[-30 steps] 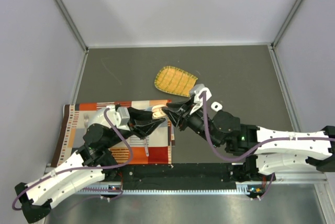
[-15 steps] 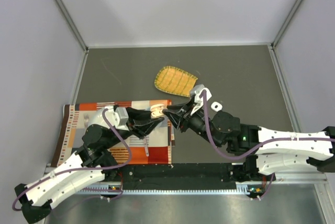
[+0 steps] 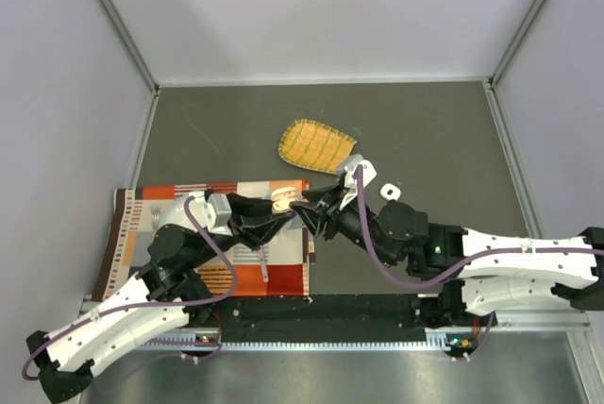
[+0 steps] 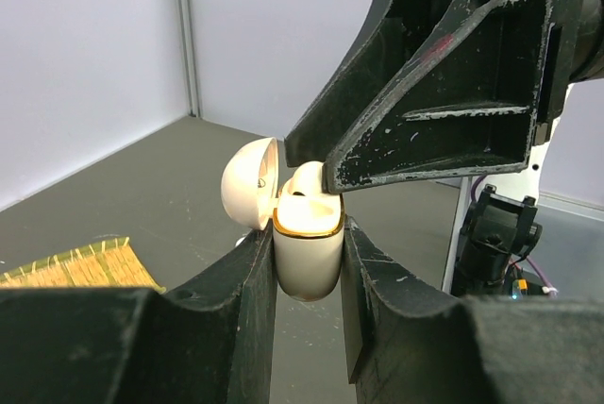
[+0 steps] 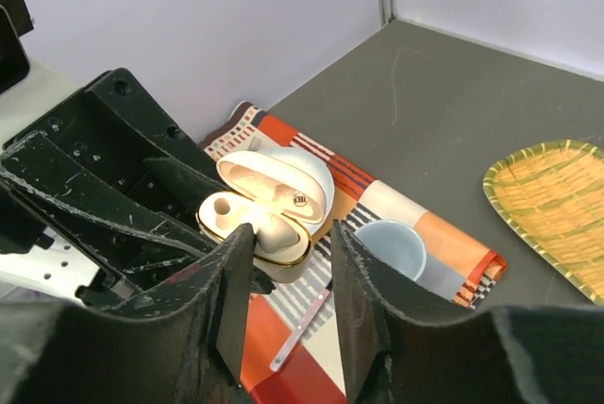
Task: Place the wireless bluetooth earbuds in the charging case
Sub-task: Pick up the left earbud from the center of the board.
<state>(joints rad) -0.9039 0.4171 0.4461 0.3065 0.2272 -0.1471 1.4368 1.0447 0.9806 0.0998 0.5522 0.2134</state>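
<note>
While the charging case [image 4: 307, 255] is clamped upright in the left gripper [image 4: 307, 277], lid open at 10 o'clock, an earbud [image 5: 274, 231] is pressed in by the narrowly parted right gripper [image 5: 283, 262]; if misaligned, it could be jammed or dropped onto the cloth [image 5: 396, 206].

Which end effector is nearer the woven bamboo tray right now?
Right. The right end effector sits just below the woven bamboo tray, its fingers at the open charging case. The left end effector, clamping that case, is further left over the striped cloth.
</note>
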